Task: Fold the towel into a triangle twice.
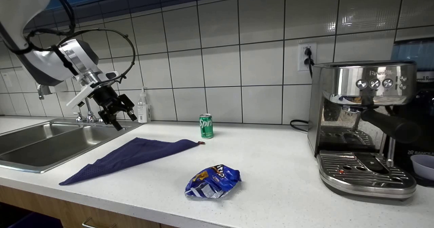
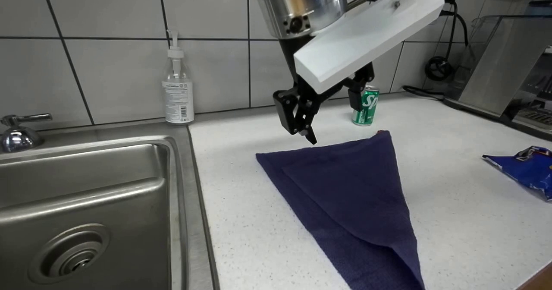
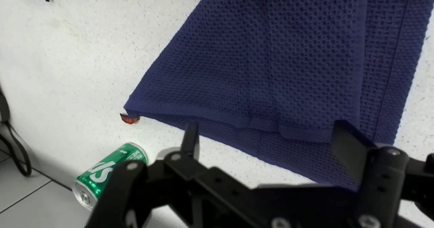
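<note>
The gripper (image 2: 334, 125), jaws spread and gripping nothing, is hovering near the towel (image 2: 349, 186), which is lying folded on the counter (image 2: 241, 208); neatness is calling for evening its offset layers and seemingly bulging front end.

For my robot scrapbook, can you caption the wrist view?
Beyond open black jaws, a folded navy woven-cloth towel, with a green cylindrical metal can nearby.
</note>
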Available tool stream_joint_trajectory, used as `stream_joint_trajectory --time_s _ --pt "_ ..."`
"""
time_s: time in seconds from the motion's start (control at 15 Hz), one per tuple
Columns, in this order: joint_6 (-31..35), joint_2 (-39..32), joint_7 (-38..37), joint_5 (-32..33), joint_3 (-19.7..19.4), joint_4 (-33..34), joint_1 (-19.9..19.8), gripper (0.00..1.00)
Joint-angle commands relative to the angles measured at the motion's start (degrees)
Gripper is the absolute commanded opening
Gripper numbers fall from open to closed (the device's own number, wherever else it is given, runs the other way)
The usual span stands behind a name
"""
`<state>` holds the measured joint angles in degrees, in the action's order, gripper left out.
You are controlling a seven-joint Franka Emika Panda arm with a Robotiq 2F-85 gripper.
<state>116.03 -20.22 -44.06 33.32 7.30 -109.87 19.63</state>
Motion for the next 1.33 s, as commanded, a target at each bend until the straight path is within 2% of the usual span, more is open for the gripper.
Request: stream_joint_trajectory --time_s 0.0,0.2,0.53,1.13,1.27 --pt "0.82 3.97 4.36 -4.81 0.12 -3.49 -2.05 1.00" --pt "0.79 5.62 5.52 -8.29 -0.50 -4.95 -3.24 1.00" --pt "0.75 7.82 4.06 -10.03 -1.99 -7.25 -4.94 1.00" --pt "1.66 9.00 2.58 -17.44 -4.52 -10.35 -8.83 1.00" --pt "2.31 10.34 4.79 -16.29 -4.30 -12.25 -8.76 1.00"
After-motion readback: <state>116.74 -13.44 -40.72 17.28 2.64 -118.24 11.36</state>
